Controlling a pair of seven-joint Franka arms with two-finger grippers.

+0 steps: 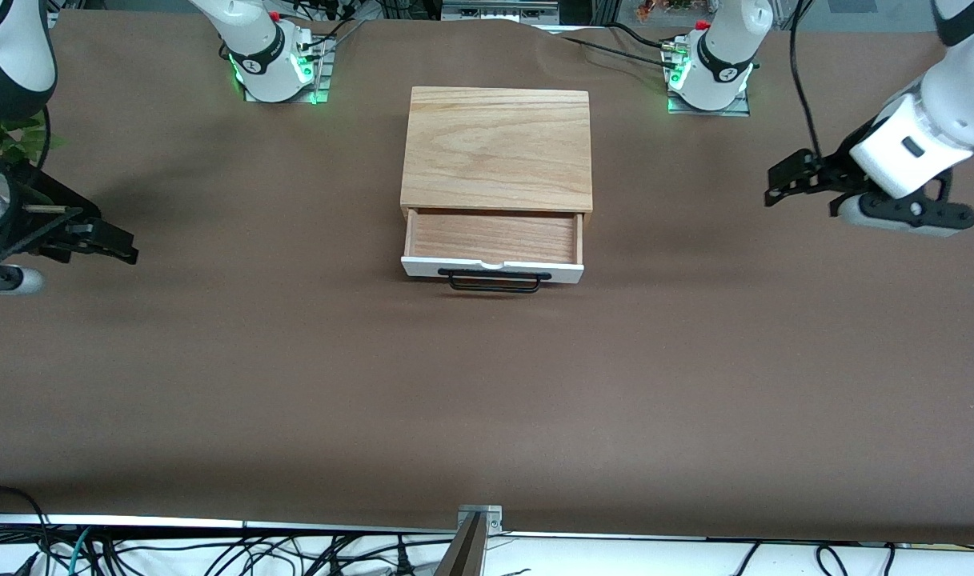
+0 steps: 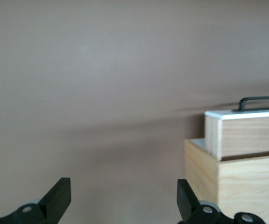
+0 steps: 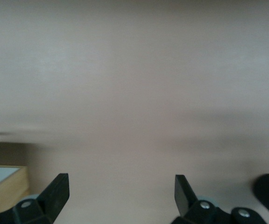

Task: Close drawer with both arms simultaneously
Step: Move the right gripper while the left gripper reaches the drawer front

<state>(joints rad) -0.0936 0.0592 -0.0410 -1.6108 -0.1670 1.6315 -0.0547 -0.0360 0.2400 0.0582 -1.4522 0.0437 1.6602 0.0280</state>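
- Light oak cabinet [image 1: 498, 148] stands mid-table on the brown table cover [image 1: 487, 400], its drawer [image 1: 493, 244] pulled out toward the front camera, black bar handle [image 1: 495, 281] facing it.
- Left gripper [image 1: 784, 186] hovers over the cover at the left arm's end, fingers spread, holding nothing.
- Right gripper [image 1: 106, 242] hangs over the right arm's end, likewise released and well apart from the drawer.

Left end effector [image 2: 123, 200] fingers [image 2: 60, 198] spread wide over the table [image 2: 102, 84]; drawer [image 2: 244, 133] seemingly pulled out.
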